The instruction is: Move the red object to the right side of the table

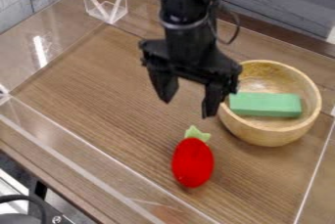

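And there it was, the red strawberry toy [194, 162], lying on the near part of the counter [98, 120], somewhat right of the middle in the camera view, its green stem [197, 133] pointing back towards the arm! Round and probably soft, it could well have rolled or squirted away if one finger had nudged it off-centre. Just beyond and above it hung the pincer [189, 98], fingers apart, nothing between them. A descent aimed too far back would likely have pinched only the leaves, and those might have slipped. Further over, the wooden bowl [271, 128] crowded the right-hand finger; a swing to the right at that height risked clipping its rim, tipping it and spilling the green block [264, 106] inside. As for brands, labels or writing, none could be read anywhere, on the toy, the block or the dark arm [187, 32].
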Controlling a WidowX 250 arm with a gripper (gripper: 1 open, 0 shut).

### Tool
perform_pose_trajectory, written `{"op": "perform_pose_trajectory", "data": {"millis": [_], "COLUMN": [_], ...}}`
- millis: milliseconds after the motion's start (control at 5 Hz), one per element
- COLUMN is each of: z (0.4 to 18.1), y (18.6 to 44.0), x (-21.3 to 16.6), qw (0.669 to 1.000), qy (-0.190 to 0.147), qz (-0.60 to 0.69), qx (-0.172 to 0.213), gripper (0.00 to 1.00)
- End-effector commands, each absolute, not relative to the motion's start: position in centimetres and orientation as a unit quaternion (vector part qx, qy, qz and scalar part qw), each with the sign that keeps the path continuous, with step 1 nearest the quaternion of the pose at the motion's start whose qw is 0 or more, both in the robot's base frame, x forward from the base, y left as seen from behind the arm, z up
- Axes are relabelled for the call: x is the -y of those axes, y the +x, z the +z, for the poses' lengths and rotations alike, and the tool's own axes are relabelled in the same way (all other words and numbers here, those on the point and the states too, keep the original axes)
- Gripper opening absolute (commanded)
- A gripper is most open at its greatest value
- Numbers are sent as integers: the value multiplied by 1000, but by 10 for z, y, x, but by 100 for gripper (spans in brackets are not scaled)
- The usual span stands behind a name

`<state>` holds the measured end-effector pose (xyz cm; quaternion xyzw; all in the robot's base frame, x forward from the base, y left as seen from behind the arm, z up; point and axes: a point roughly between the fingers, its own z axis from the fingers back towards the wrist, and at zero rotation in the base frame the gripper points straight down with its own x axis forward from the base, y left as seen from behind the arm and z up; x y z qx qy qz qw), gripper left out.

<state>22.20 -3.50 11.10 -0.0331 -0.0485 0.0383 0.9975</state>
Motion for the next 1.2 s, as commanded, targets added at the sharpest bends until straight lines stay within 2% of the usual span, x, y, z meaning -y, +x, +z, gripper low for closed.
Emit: {"op": "perform_pose_trajectory", "data": {"millis": [0, 200, 1000], "z": [135, 141, 115], "y": [233, 235, 229], "x": [22, 8, -2], "qw": [996, 995, 996], "qy": [-29, -23, -21], "qz": [45, 61, 79], "qx": [77, 76, 40], "gripper": [100, 100, 100]}}
